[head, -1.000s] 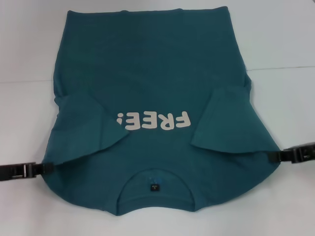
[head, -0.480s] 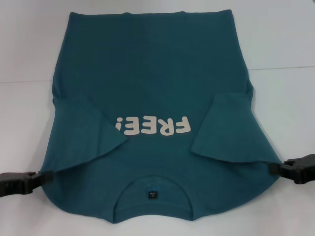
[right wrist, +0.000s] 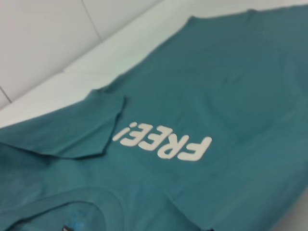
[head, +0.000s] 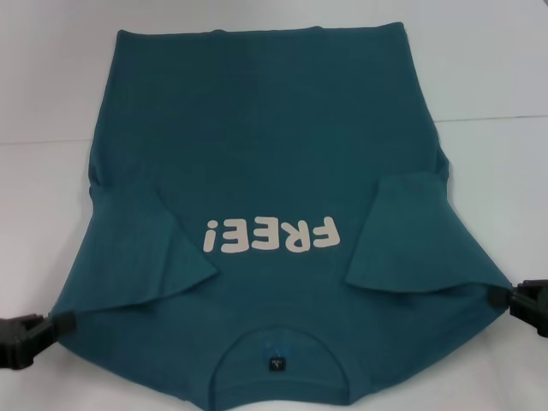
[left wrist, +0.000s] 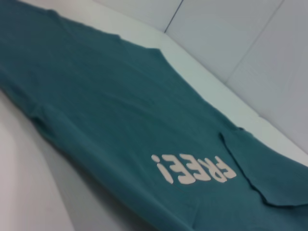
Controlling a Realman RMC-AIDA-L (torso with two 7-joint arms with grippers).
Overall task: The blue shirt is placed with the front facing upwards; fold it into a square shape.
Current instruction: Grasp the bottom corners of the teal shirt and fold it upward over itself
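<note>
In the head view, the large dark teal-blue cotton T-shirt [head: 265, 163] is lying front up on the white table [head: 488, 68], its collar at the near edge and its hem at the far side. Both short sleeves are lying folded inward over the chest, beside the cream "FREE!" print [head: 272, 235]. The black left gripper [head: 58, 324] is pinching the near left shoulder edge of the shirt, closed on the fabric. The black right gripper [head: 498, 296] is gripping the near right shoulder edge in the same way.

In the left wrist view, the shirt [left wrist: 110, 96] is covering the table, with the print [left wrist: 193, 169] near the folded right sleeve [left wrist: 262, 166].

In the right wrist view, the round ribbed collar [right wrist: 72, 204] is showing near the print [right wrist: 163, 142].
</note>
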